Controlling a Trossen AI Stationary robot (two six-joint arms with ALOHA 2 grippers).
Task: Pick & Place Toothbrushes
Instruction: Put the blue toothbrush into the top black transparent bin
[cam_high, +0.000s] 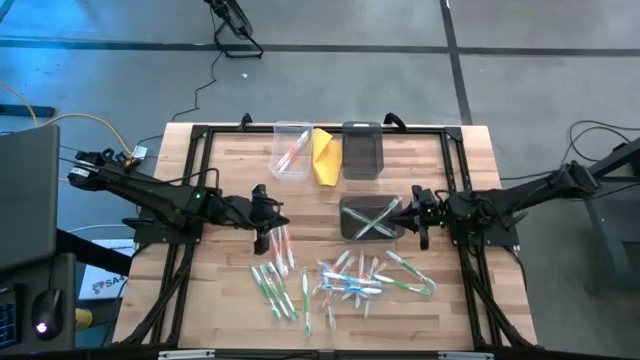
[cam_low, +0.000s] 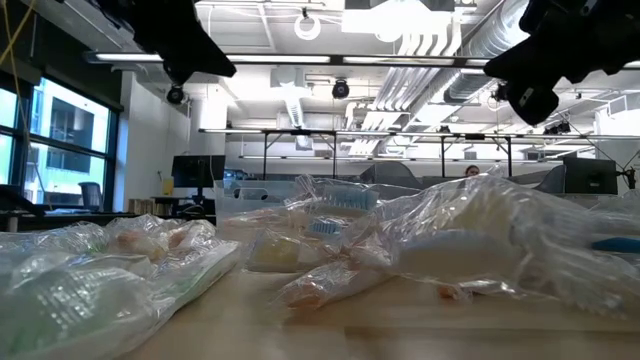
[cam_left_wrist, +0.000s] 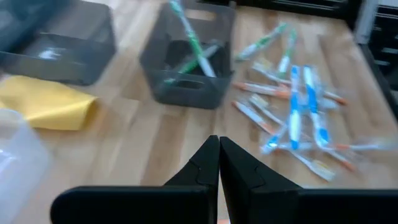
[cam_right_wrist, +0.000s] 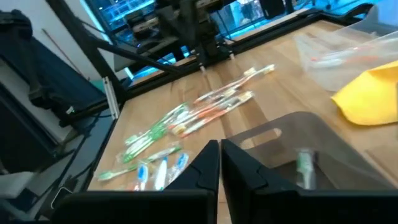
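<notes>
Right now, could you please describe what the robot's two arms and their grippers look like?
Both arms are dark, nearly black, built of slim jointed links. The left gripper and right gripper each end in two matte black, wedge-shaped fingers tapering to points. A yellow cable loops near the left arm's base. No markings are legible.

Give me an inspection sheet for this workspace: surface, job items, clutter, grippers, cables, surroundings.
Surface: wooden table with a black frame.
Job items: loose toothbrushes in the near half; green ones in the dark bin; red ones in the clear bin; second dark bin at the far edge.
Clutter: yellow cloth between the far bins.
Grippers: left gripper above the red toothbrushes at centre-left, jaws shut, empty; right gripper at the dark bin's right edge, jaws shut, empty.
Cables: yellow cable by the left arm; black cable on the floor.
Surroundings: open workshop, desks, a monitor.
</notes>
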